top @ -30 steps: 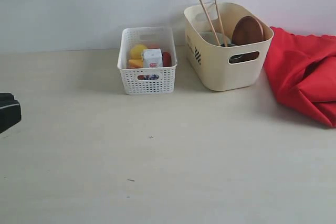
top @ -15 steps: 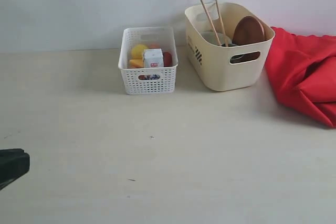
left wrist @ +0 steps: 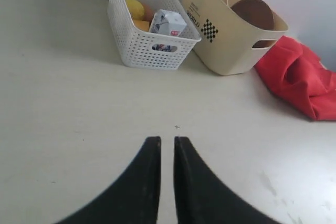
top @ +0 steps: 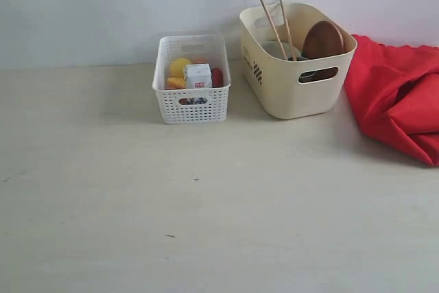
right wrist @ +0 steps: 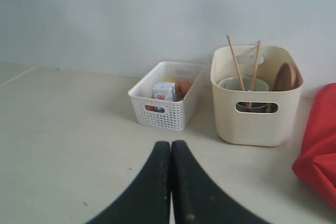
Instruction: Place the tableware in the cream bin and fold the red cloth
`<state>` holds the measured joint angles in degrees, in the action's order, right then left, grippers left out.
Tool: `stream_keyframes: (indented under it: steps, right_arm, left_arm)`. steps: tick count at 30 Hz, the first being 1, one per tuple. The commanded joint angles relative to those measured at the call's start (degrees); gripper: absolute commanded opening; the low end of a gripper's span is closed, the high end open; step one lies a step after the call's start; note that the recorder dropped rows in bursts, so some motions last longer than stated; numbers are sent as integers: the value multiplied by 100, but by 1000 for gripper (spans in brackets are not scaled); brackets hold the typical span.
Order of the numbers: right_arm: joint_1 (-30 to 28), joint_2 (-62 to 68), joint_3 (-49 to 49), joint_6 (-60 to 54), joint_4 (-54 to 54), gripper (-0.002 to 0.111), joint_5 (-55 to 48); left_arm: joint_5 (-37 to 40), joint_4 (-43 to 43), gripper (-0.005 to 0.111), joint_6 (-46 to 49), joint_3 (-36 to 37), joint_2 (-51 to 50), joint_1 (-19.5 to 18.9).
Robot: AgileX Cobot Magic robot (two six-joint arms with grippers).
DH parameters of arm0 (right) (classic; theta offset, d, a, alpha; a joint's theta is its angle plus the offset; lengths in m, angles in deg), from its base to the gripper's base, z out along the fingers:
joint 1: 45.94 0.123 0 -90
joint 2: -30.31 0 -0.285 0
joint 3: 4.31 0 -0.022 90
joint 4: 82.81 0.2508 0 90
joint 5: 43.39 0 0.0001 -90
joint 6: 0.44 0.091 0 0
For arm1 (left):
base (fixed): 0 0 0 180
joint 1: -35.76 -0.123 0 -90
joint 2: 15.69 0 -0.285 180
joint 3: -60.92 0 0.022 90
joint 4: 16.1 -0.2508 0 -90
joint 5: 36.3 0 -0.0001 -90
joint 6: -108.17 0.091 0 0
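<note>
Exterior view shows neither arm, so we read the tools from the wrist cameras. The right tool (right wrist: 170,144) has its two dark fingers pressed together on nothing. The left tool (left wrist: 167,140) has its fingers all but together, with a thin slit between them and nothing in it. Both hang over bare worktop (top: 206,224), well short of the cream bin (top: 288,94), which we take as our landmark. The tableware we can make out is already inside it: the chopsticks (top: 274,25) lean out over its rim, the brown plate (top: 322,39) stands on edge against its wall, and a pale bowl (top: 278,47) sits lower down. We cannot make out the cup, spoon or knife. What is left, as we judge it, is the red cloth (top: 398,101). It lies beyond the bin on the side away from the white basket (top: 192,104), close against the bin, though we cannot tell whether the two touch. It is not spread flat. It sits as a bunched heap with deep folds and one layer tucked under another, and it runs out of frame, so we see no clear long axis and no free corner. We judge the right arm to be nearer, since the cloth sits on its side of the bin. The next move probably depends on finding an edge to pull out before any fold.
</note>
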<state>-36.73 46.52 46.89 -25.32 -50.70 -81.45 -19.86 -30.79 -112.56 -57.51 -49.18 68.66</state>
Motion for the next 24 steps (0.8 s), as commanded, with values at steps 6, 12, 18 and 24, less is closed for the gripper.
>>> stream_keyframes:
  steps: [6, 12, 18, 24]
  right_arm:
    - [44, 39, -41, -608, 574, 0, -397]
    - [44, 39, 7, -586, 436, 0, -368]
    - [44, 39, 7, -481, 231, 0, -378]
    - [44, 39, 7, -441, 231, 0, -405]
  left_arm:
    - [-145, 668, 12, -5, 45, 1164, -194]
    - [-203, 718, 12, -5, 465, 2158, -988]
    - [-203, 1289, 12, -5, 816, 2571, -1564]
    - [-203, 1289, 12, -5, 826, 2571, -1985]
